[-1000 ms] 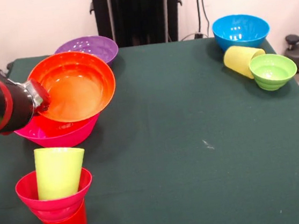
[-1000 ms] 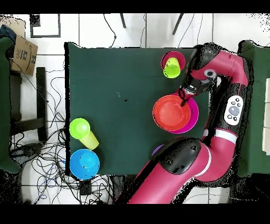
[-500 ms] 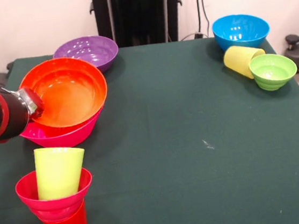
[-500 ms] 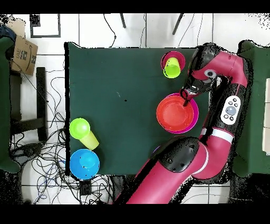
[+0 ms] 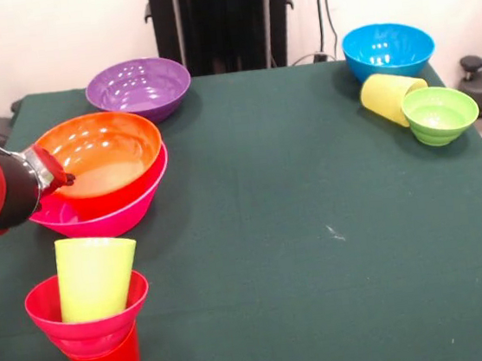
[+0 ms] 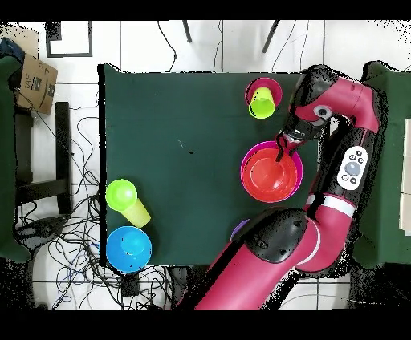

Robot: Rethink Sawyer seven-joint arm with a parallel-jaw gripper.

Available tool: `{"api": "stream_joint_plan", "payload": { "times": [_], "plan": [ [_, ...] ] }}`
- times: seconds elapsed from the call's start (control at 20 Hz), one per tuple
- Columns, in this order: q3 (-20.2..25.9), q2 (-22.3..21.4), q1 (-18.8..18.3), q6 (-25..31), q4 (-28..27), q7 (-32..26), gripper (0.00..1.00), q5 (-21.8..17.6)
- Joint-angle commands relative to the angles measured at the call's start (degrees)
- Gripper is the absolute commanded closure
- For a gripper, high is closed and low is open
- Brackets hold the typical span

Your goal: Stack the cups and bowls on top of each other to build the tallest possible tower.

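Orange bowl has dropped level into my pink bowl at left; gripper jaws have opened at its rim, so it is released.

The orange bowl, a second ago held slightly tilted with its mouth facing mostly up, now sits level and nested inside the pink bowl. It has come down and shifted from overhanging the pink bowl's side to centred in it. The gripper has dropped with it, at the orange bowl's rim.
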Motion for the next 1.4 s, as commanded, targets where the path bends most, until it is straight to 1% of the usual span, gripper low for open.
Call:
{"api": "stream_joint_plan", "payload": {
  "times": [0.05, 0.45, 0.55, 0.75, 0.85, 1.0, 1.1, 1.15, 1.3, 1.4],
  "plan": [
    [6.48, -0.98, 0.31, -0.14, -1.34, -10.76, 0.0, -5.6],
    [6.62, -1.64, -0.19, -0.72, -0.25, -9.13, 0.0, -4.8],
    [6.08, -2.22, -0.2, -0.6, 0.4, -8.55, 0.0, -4.42],
    [3.97, -4.82, 0.22, 2.93, 2.24, -8.03, 0.0, -3.54],
    [2.99, -6.68, 0.55, 6.27, 2.96, -9.04, 0.0, -3.76],
    [2.24, -9.09, 1.29, 12.35, 3.11, -10.59, 0.0, -5.47],
    [2.09, -10.14, 1.57, 14.75, 3.04, -11.53, 0.0, -6.74],
    [2.17, -10.45, 1.66, 15.4, 2.96, -11.81, 0.0, -7.24],
    [3.12, -11.05, 2.12, 18.06, 2.02, -13.29, 0.0, -10.47],
    [3.84, -11.4, 2.01, 18.4, 1.83, -13.17, 0.0, -11.7]
  ]
}}
